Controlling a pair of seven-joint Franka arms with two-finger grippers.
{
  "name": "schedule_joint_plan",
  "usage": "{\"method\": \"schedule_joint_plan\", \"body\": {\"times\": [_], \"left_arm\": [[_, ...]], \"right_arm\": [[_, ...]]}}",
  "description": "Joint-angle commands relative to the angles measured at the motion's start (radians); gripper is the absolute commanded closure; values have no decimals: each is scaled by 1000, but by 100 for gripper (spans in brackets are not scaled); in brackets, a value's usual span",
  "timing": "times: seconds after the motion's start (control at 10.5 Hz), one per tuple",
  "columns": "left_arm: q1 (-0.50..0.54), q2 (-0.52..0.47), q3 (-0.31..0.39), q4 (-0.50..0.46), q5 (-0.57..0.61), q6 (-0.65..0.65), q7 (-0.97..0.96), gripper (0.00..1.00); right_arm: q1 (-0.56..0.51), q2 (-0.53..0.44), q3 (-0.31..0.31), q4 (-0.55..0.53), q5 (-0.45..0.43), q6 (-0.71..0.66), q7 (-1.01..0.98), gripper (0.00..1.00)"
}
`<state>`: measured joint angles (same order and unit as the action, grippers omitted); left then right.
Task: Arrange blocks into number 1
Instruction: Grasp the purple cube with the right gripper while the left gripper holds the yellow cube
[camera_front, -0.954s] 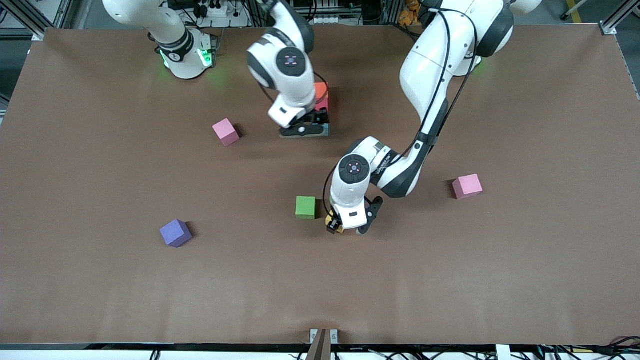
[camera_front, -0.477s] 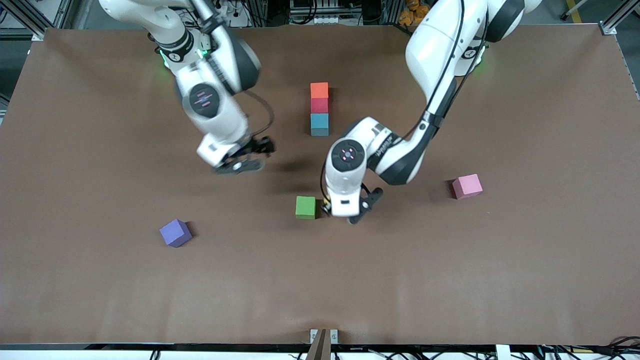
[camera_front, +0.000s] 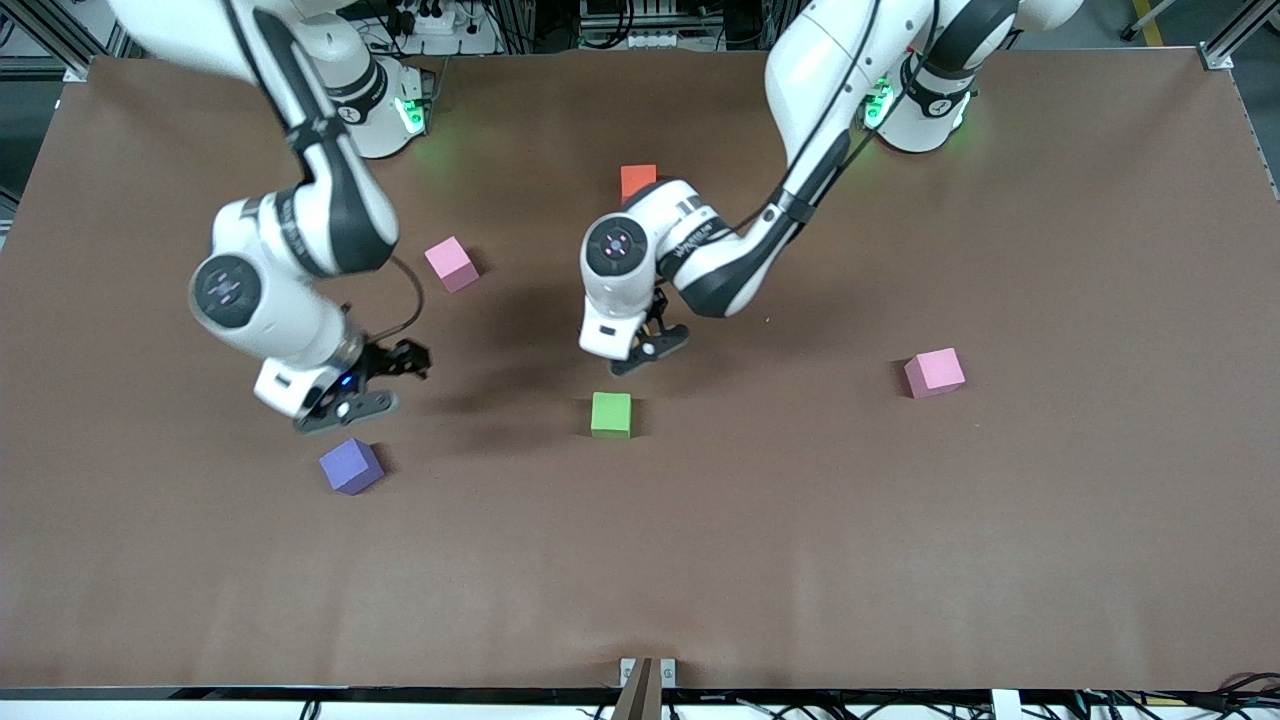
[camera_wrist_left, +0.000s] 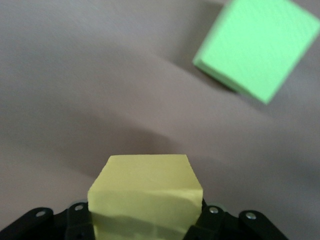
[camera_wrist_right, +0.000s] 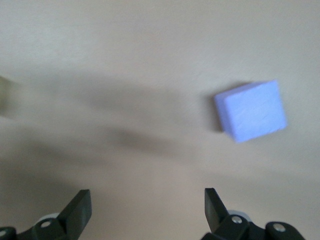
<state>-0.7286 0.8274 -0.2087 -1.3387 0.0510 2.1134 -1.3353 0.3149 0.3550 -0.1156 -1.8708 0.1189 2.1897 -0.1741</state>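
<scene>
An orange block (camera_front: 638, 180) lies mid-table toward the robots' bases. The left arm's wrist hides the red and light blue blocks. My left gripper (camera_front: 645, 340) hangs over bare table between that column and the green cube (camera_front: 611, 414), shut on the yellow block (camera_wrist_left: 145, 195). The left wrist view shows the block squeezed between the jaws of the left gripper (camera_wrist_left: 145, 222). The purple block (camera_front: 351, 466) sits toward the right arm's end, also visible as the purple block (camera_wrist_right: 252, 111) in the right wrist view. My right gripper (camera_front: 355, 388) hovers over the table just beside it, open and empty, its fingers (camera_wrist_right: 77, 210) wide apart.
The green cube (camera_wrist_left: 257, 47) lies on the table under the left wrist's view. One pink cube (camera_front: 451, 263) sits between the two arms' wrists. A second pink cube (camera_front: 935, 372) lies toward the left arm's end.
The right arm left the column and swung over to the purple block. The left gripper lifted the yellow block and carried it toward the column, now covering the red and light blue blocks.
</scene>
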Motion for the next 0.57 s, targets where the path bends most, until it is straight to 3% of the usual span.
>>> {"method": "schedule_joint_plan", "body": {"times": [0.0,0.19,0.48], "left_arm": [[-5,-37,-12,-106,24,93,56,100],[-8,-79,-32,-215,75,190,56,100],[-17,-80,-34,-240,82,197,64,100]], "right_arm": [[-77,126,14,151,-27,-11,-155,0],[-126,179,13,223,-31,-13,-273,0],[-122,212,-13,255,-31,-10,-333,0]]}}
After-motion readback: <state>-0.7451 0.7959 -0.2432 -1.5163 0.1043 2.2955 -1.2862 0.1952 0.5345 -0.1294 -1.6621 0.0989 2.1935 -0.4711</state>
